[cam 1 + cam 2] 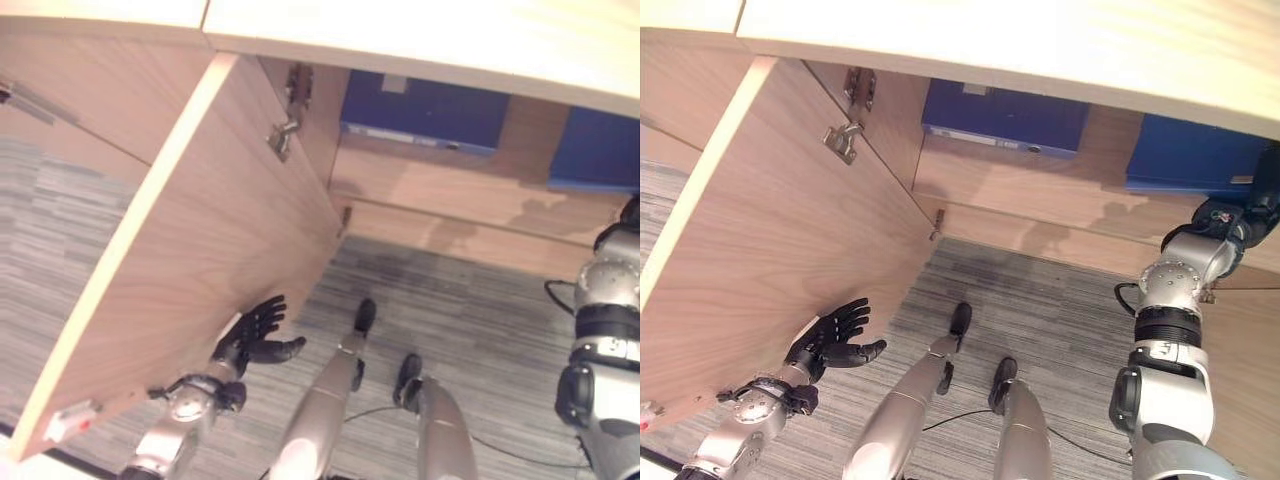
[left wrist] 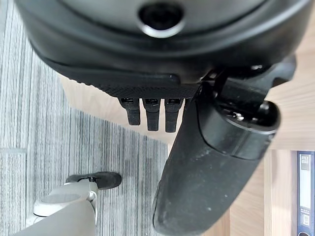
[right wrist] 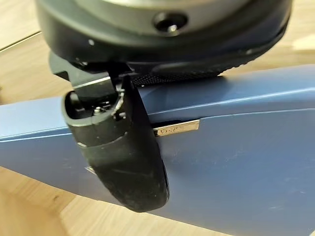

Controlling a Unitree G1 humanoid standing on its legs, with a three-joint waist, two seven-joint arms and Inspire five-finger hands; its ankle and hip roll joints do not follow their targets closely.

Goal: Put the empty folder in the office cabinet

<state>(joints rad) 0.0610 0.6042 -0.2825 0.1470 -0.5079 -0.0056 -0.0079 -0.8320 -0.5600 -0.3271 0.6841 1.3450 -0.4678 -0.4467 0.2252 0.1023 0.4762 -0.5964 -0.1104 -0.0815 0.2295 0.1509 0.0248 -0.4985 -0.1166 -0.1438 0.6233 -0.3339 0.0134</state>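
- Reaching into the cabinet (image 1: 1020,215), the right hand (image 3: 123,162) lies with its thumb across a blue folder (image 1: 1195,155) on the shelf; whether its fingers grip it, I cannot tell.
- A second blue folder (image 1: 1005,118) lies on the same shelf, well apart to the left.
- The left hand (image 1: 830,340) rests against the open cabinet door (image 1: 770,240), fingers straight and slightly spread.

The cabinet's wooden shelf (image 1: 1040,195) carries two blue folders lying flat: one folder (image 1: 1005,118) toward the left, near the hinged side wall, and a second folder (image 1: 1195,155) well apart to the right. Below and in front of the shelf lies grey striped carpet floor (image 1: 1060,310), under the open cabinet door (image 1: 770,240)
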